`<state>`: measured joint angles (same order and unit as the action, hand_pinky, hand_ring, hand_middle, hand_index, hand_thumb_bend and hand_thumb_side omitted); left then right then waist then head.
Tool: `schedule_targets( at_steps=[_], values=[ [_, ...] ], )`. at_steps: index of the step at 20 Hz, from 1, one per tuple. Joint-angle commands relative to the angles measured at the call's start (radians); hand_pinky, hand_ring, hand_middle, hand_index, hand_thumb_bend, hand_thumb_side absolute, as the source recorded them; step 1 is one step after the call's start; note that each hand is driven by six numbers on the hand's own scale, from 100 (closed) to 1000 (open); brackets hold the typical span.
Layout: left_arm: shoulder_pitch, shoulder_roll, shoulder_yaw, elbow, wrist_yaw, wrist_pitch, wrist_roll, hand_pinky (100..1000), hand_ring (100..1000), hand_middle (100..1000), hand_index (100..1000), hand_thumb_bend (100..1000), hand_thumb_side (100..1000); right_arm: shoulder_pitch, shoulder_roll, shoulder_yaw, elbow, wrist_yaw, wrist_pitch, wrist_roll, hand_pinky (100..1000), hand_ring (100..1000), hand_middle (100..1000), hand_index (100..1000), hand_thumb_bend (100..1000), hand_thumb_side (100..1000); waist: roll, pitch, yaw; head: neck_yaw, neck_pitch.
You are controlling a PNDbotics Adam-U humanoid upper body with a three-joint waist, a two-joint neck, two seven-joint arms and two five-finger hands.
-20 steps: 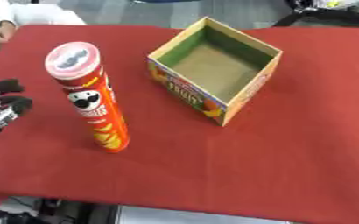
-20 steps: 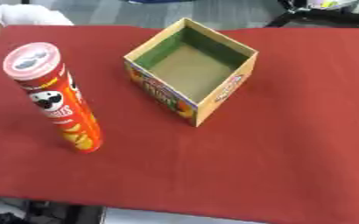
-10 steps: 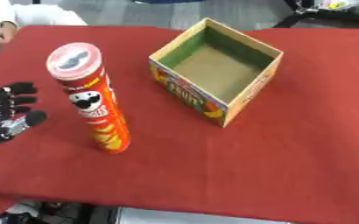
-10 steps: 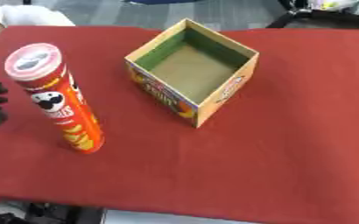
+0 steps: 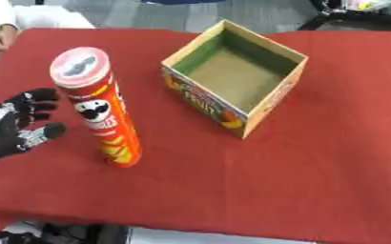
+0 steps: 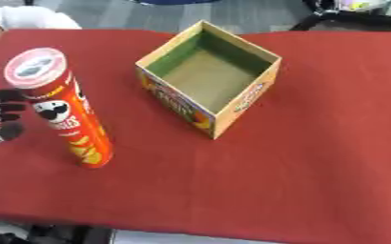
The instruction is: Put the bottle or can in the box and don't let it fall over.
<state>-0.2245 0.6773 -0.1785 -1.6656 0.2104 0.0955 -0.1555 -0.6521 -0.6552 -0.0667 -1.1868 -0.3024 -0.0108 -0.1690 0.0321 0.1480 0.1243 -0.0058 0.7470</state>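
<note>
A tall orange chip can (image 5: pixel 103 112) with a red-rimmed lid stands upright on the red table (image 5: pixel 315 162). My left hand (image 5: pixel 17 127) is black and open, its fingers spread, just left of the can with a small gap between them. An open cardboard box (image 5: pixel 235 76) with printed sides and nothing inside sits to the can's upper right. My right hand shows in neither view.
A person's white sleeve and hand (image 5: pixel 7 29) lie at the table's far left corner. The table's near edge (image 5: pixel 232 236) runs along the bottom. Dark equipment (image 5: pixel 349 12) stands past the far right edge.
My left hand has moved right toward the can, from the view's left edge to just beside it. The can and box have not moved.
</note>
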Motion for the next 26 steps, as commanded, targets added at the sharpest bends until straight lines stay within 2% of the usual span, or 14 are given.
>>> schedule_targets(
  at_steps=[1,7,13,26],
  values=[
    [-0.026,0.011,-0.001,-0.002,-0.002,0.009,0.002,902,888,846,922,818,520,-0.021,-0.02,-0.003,-0.007,0.008,-0.002,0.004,874,777,826,880,100,916,0.001,-0.016,-0.001,0.004,-0.01],
    [-0.058,-0.017,-0.016,0.014,-0.001,0.02,0.016,903,888,842,932,830,527,-0.022,-0.017,-0.001,-0.006,0.01,-0.001,0.006,874,774,824,879,100,917,0.001,-0.016,-0.004,0.007,-0.01],
    [-0.081,-0.037,-0.029,0.031,-0.011,0.031,0.016,913,895,848,942,897,561,-0.022,-0.014,-0.001,-0.005,0.011,0.0,0.008,874,772,821,878,100,918,0.002,-0.014,-0.007,0.009,-0.011],
    [-0.118,-0.074,-0.051,0.054,-0.036,0.041,0.012,906,892,831,918,917,560,-0.02,-0.008,-0.001,-0.003,0.01,0.001,0.011,874,766,820,875,100,919,0.001,-0.011,-0.011,0.016,-0.011]
  ],
)
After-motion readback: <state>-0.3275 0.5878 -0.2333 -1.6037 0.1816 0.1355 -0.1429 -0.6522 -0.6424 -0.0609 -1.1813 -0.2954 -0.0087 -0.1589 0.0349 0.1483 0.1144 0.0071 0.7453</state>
